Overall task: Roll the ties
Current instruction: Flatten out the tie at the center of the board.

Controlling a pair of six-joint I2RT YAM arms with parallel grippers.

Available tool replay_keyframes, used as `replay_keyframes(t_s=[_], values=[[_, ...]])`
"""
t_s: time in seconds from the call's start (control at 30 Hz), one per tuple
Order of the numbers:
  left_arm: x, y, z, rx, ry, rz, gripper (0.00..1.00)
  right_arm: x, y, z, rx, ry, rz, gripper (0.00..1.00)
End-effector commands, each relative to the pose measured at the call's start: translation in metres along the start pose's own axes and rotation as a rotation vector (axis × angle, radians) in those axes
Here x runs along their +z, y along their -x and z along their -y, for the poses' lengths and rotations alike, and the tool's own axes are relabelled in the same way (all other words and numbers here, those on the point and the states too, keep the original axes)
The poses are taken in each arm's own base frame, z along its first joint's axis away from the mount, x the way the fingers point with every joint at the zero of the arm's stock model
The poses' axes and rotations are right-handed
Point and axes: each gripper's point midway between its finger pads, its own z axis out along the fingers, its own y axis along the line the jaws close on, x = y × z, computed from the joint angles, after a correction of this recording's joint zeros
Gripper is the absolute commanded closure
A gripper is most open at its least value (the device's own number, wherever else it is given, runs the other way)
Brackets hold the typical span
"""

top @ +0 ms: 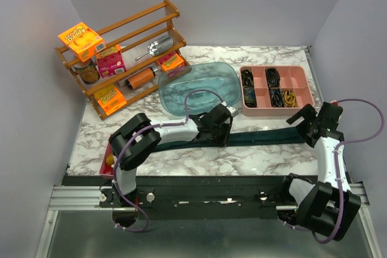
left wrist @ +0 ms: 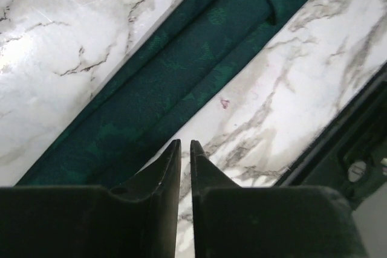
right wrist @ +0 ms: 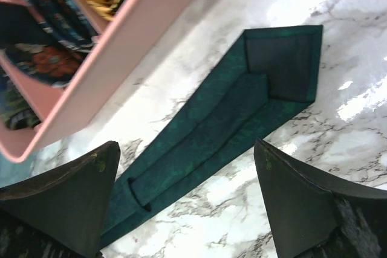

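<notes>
The dark teal tie (top: 266, 138) lies flat across the marble table, roughly left to right, underside up. My left gripper (top: 217, 131) hovers over its middle. In the left wrist view the tie (left wrist: 181, 83) runs diagonally, and the left gripper (left wrist: 185, 143) is shut and empty, its tips just past the tie's near edge. My right gripper (top: 305, 126) is at the tie's right end. In the right wrist view the right gripper (right wrist: 186, 146) is wide open above the tie (right wrist: 230, 119), whose broad end (right wrist: 284, 64) shows its dark lining.
A translucent blue tub (top: 198, 87) stands behind the left gripper. A pink divided tray (top: 278, 109) holding rolled ties stands at the back right, close to the right gripper (right wrist: 121, 46). A wooden rack (top: 121, 52) of boxes stands at the back left. The table's black front rail (left wrist: 338, 143) is near.
</notes>
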Motion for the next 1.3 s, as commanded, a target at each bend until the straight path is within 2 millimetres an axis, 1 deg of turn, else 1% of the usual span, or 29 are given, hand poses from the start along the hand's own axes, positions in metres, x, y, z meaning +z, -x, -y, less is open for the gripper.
replay_keyframes(t_s=[0.0, 0.17, 0.2, 0.27, 0.33, 0.37, 0.4, 0.43, 0.47, 0.5, 0.53, 0.57, 0.6, 0.63, 0.67, 0.7, 0.73, 0.77, 0.8, 0.83, 0.87, 0.9, 0.93, 0.97, 1.0, 1.1, 1.13, 1.17, 1.27], values=[[-0.043, 0.038, 0.042, 0.081, -0.136, 0.094, 0.67, -0.021, 0.004, -0.021, -0.041, 0.098, -0.014, 0.0], [-0.079, 0.063, 0.076, 0.124, -0.264, 0.175, 0.47, -0.031, -0.001, -0.032, -0.101, 0.154, -0.028, 0.0], [-0.084, 0.068, 0.081, 0.13, -0.294, 0.196, 0.39, -0.032, -0.003, -0.036, -0.114, 0.163, -0.035, 0.0], [-0.103, 0.077, 0.091, 0.12, -0.374, 0.222, 0.33, -0.034, -0.01, -0.045, -0.157, 0.184, -0.06, 0.0], [-0.122, 0.086, 0.096, 0.111, -0.434, 0.274, 0.26, -0.035, -0.015, -0.052, -0.189, 0.185, -0.071, 0.0], [-0.131, 0.092, 0.098, 0.087, -0.467, 0.298, 0.25, -0.038, -0.021, -0.065, -0.235, 0.213, -0.083, 0.0], [-0.14, 0.099, 0.09, 0.068, -0.496, 0.328, 0.23, -0.04, -0.026, -0.07, -0.255, 0.219, -0.092, 0.0], [-0.158, 0.107, 0.089, 0.056, -0.52, 0.369, 0.22, -0.042, -0.029, -0.075, -0.27, 0.222, -0.092, 0.0], [-0.171, 0.117, 0.089, 0.016, -0.556, 0.412, 0.21, -0.047, -0.036, -0.088, -0.314, 0.257, -0.104, 0.0], [-0.177, 0.118, 0.067, -0.034, -0.548, 0.43, 0.18, -0.049, -0.041, -0.093, -0.336, 0.268, -0.118, 0.0], [-0.196, 0.124, 0.064, -0.047, -0.565, 0.478, 0.17, -0.049, -0.045, -0.097, -0.362, 0.266, -0.125, 0.0], [-0.209, 0.129, 0.061, -0.057, -0.587, 0.527, 0.15, -0.053, -0.058, -0.107, -0.415, 0.292, -0.151, 0.0], [-0.211, 0.123, 0.047, -0.118, -0.581, 0.526, 0.11, -0.055, -0.061, -0.114, -0.444, 0.305, -0.158, 0.0], [-0.232, 0.129, 0.037, -0.132, -0.569, 0.593, 0.1, -0.053, -0.067, -0.117, -0.472, 0.297, -0.168, 0.0], [-0.238, 0.13, 0.027, -0.157, -0.546, 0.62, 0.09, -0.057, -0.082, -0.127, -0.532, 0.327, -0.192, 0.0], [-0.239, 0.125, 0.014, -0.186, -0.514, 0.632, 0.07, -0.059, -0.086, -0.137, -0.565, 0.343, -0.195, 0.0], [-0.256, 0.13, 0.003, -0.197, -0.469, 0.699, 0.07, -0.059, -0.09, -0.141, -0.606, 0.334, -0.189, 0.0], [-0.26, 0.129, -0.006, -0.215, -0.434, 0.714, 0.07, -0.059, -0.11, -0.149, -0.678, 0.348, -0.235, 0.0], [-0.258, 0.121, -0.018, -0.252, -0.373, 0.692, 0.06, -0.06, -0.119, -0.156, -0.718, 0.361, -0.249, 0.0], [-0.267, 0.119, -0.025, -0.234, -0.319, 0.726, 0.06, -0.061, -0.123, -0.165, -0.76, 0.368, -0.241, 0.0], [-0.273, 0.123, -0.043, -0.261, -0.23, 0.77, 0.06, -0.067, -0.142, -0.173, -0.829, 0.394, -0.254, 0.0], [-0.27, 0.113, -0.058, -0.302, -0.148, 0.747, 0.06, -0.062, -0.156, -0.178, -0.877, 0.393, -0.27, 0.0], [-0.278, 0.11, -0.064, -0.287, -0.102, 0.771, 0.06, -0.063, -0.163, -0.187, -0.908, 0.399, -0.264, 0.0], [-0.283, 0.11, -0.082, -0.317, -0.017, 0.804, 0.06, -0.067, -0.18, -0.193, -0.957, 0.425, -0.289, 0.0], [-0.282, 0.1, -0.092, -0.347, 0.041, 0.777, 0.06, -0.058, -0.197, -0.197, -0.996, 0.425, -0.321, 0.0], [-0.287, 0.086, -0.113, -0.366, 0.173, 0.747, 0.06, -0.066, -0.233, -0.217, -1.086, 0.474, -0.367, 0.03], [-0.288, 0.082, -0.116, -0.366, 0.196, 0.743, 0.06, -0.057, -0.245, -0.216, -1.125, 0.447, -0.381, 0.04], [-0.289, 0.079, -0.118, -0.359, 0.213, 0.739, 0.06, -0.065, -0.256, -0.226, -1.144, 0.476, -0.377, 0.04], [-0.286, 0.071, -0.13, -0.383, 0.262, 0.727, 0.06, -0.059, -0.279, -0.231, -1.171, 0.481, -0.406, 0.11]])
